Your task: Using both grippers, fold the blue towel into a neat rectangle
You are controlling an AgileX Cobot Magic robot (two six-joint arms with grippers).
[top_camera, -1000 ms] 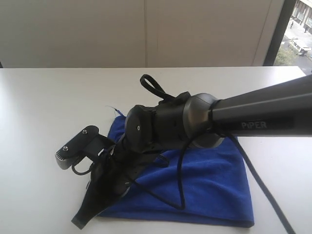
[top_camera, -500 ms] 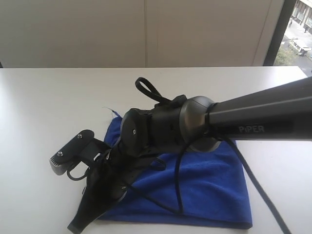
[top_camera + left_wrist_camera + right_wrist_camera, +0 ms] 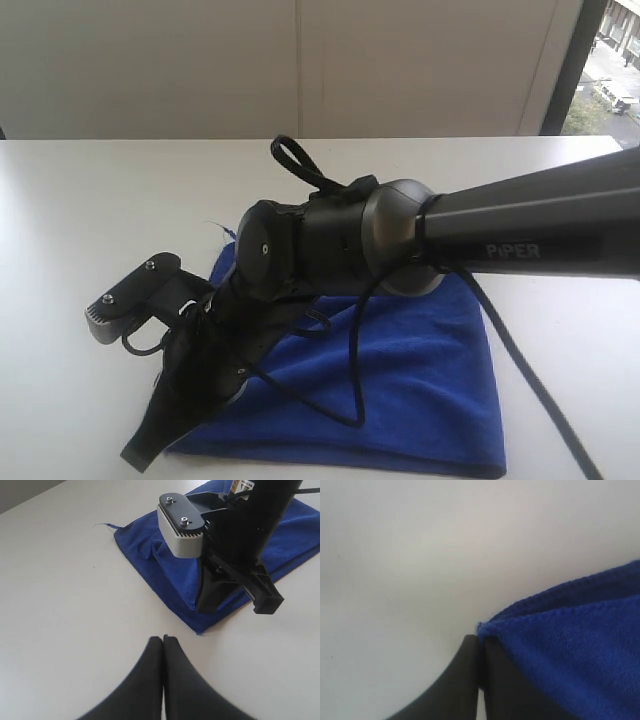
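The blue towel [image 3: 420, 380] lies folded on the white table, near the front edge. My right arm reaches across it to the left. The right gripper [image 3: 145, 450] is down at the towel's near left corner. In the right wrist view the right gripper [image 3: 480, 639] is shut, with the corner of the blue towel [image 3: 580, 645] caught at its tips and draped over one finger. My left gripper [image 3: 163, 638] is shut and empty above bare table, a short way from the towel's corner [image 3: 199, 629]. The left arm does not show in the exterior view.
The white table [image 3: 90, 200] stretches left and back of the towel. A pale wall runs behind it, with a window strip [image 3: 610, 60] at the far right. The right arm's black cable [image 3: 355, 370] loops over the towel.
The right gripper has shifted slightly left. The towel's left edge has slid left with it. The left gripper stays shut.
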